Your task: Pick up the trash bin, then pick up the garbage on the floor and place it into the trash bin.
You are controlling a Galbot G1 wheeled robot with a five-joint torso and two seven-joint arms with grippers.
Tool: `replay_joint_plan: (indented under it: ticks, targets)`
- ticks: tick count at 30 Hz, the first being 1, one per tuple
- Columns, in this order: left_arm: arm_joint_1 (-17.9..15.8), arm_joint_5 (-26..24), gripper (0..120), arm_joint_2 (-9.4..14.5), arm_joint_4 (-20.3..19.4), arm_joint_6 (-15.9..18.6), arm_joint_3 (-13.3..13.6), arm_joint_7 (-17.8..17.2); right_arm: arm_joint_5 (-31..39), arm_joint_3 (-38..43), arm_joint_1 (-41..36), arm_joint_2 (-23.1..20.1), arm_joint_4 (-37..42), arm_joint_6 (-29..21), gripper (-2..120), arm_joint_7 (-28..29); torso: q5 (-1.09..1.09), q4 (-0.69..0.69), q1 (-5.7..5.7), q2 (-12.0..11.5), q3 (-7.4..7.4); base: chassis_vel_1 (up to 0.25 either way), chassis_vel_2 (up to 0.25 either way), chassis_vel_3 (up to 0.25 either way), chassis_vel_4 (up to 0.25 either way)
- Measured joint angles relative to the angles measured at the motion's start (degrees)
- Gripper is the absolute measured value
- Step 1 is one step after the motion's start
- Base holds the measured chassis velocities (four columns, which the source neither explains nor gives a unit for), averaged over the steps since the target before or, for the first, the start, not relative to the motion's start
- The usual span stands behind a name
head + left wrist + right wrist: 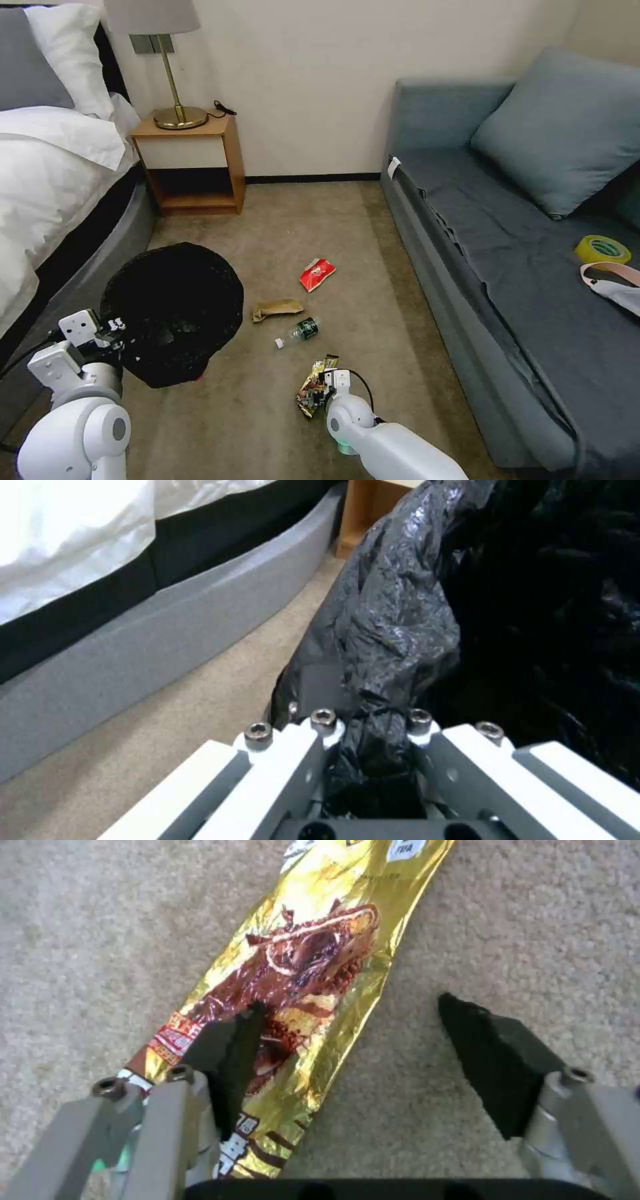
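The trash bin (175, 312), lined with a crinkly black bag, hangs tilted at the left beside the bed. My left gripper (115, 328) is shut on its bag-covered rim (373, 715). Garbage lies on the carpet: a red snack packet (317, 274), a crumpled brown paper bag (277, 309), a small clear bottle (300, 331) and a gold-and-dark wrapper (312, 389). My right gripper (347, 1010) is open, low over the wrapper (293, 960), one finger (230, 1052) over the foil and the other over bare carpet.
A bed (47, 173) is on the left with a wooden nightstand (190, 163) and lamp behind. A grey sofa (507, 267) runs along the right, with a yellow tape roll (602, 250) on it. Open carpet lies between them.
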Motion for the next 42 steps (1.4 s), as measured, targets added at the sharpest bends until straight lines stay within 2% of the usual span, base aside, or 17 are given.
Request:
replay_joint_plan:
  ticks: [4, 12, 13, 14, 15, 17, 18, 19, 20, 21, 22, 26, 42]
  targets:
    - [-0.08, 0.23, 3, -0.11, 0.21, 0.00, 0.08, 0.01, -0.10, 0.00, -0.32, 0.07, -0.06, 0.19, 62, -0.29, -0.01, 0.00, 0.00, 0.00, 0.00, 0.000, 0.000, 0.000, 0.000]
    - [-0.42, 1.55, 3, -0.48, 1.49, -0.53, 0.27, 0.29, -0.21, -0.25, -1.27, -0.20, 0.31, 1.93, 42, -2.14, -0.02, 0.00, 0.00, -0.02, 0.01, 0.000, 0.000, 0.000, 0.000]
    - [-0.47, 1.62, 3, -0.54, 1.63, -0.61, 0.34, 0.48, -0.14, -0.60, -1.42, -0.19, 0.86, 2.12, 39, -3.01, 0.13, 0.12, 0.00, -0.04, 0.02, 0.000, 0.000, 0.000, 0.000]
    - [-0.47, 1.62, 3, -0.54, 1.63, -0.61, 0.34, 0.48, -0.14, -0.60, -1.42, -0.19, 0.86, 2.12, 39, -3.01, 0.13, 0.12, 0.00, -0.04, 0.02, 0.000, 0.000, 0.000, 0.000]
    - [-0.48, 1.74, 3, -0.53, 1.70, -0.67, 0.34, 0.57, -0.07, -0.86, -1.58, -0.24, 1.05, 2.39, 35, -3.39, 0.24, 0.13, 0.01, -0.04, 0.03, 0.000, 0.000, 0.000, 0.000]
    - [-0.49, 2.00, 3, -0.57, 1.83, -0.88, 0.18, 0.39, -0.03, -0.89, -1.59, -0.46, 1.19, 2.57, 30, -3.49, 0.05, 0.14, 0.00, -0.04, 0.02, 0.000, 0.000, 0.000, 0.000]
    - [-0.46, 2.02, 3, -0.57, 1.90, -0.87, 0.20, 0.39, 0.05, -0.99, -1.63, -0.57, 1.56, 2.70, 26, -3.55, 0.05, 0.10, 0.00, -0.04, 0.02, 0.000, 0.000, 0.000, 0.000]
    - [-0.46, 2.02, 3, -0.57, 1.90, -0.87, 0.20, 0.39, 0.05, -0.99, -1.63, -0.57, 1.56, 2.70, 26, -3.55, 0.05, 0.10, 0.00, -0.04, 0.02, 0.000, 0.000, 0.000, 0.000]
    - [-0.44, 2.00, 3, -0.58, 1.89, -0.87, 0.24, 0.64, 0.29, -1.24, -1.76, -0.53, 2.04, 2.68, 22, -3.85, 0.17, 0.12, 0.01, -0.05, 0.02, 0.000, 0.000, 0.000, 0.000]
    - [-0.42, 1.99, 3, -0.56, 1.90, -0.89, 0.21, 0.58, 0.31, -1.49, -1.83, -0.59, 2.31, 2.69, 18, -3.87, 0.19, 0.11, 0.01, -0.05, 0.04, 0.000, 0.000, 0.000, 0.000]
    - [-0.42, 2.02, 3, -0.56, 1.92, -0.94, 0.10, 0.47, 0.37, -1.42, -1.78, -0.76, 2.53, 2.68, 14, -3.87, 0.08, 0.12, 0.01, -0.05, 0.03, 0.000, 0.000, 0.000, 0.000]
    - [-0.45, 2.01, 3, -0.56, 2.14, -0.95, 0.11, 0.49, 0.34, -1.67, -1.74, -0.97, 3.29, 2.82, 1, -3.80, 0.09, 0.08, 0.01, -0.05, 0.03, 0.000, 0.000, 0.000, 0.000]
    - [-0.72, 2.00, 3, -0.42, 2.60, -1.06, 0.28, 0.63, -0.60, -1.46, -1.07, -2.90, 6.52, 4.24, 0, -3.29, 0.04, 0.04, 0.01, -0.04, 0.02, 0.000, 0.000, 0.000, 0.000]
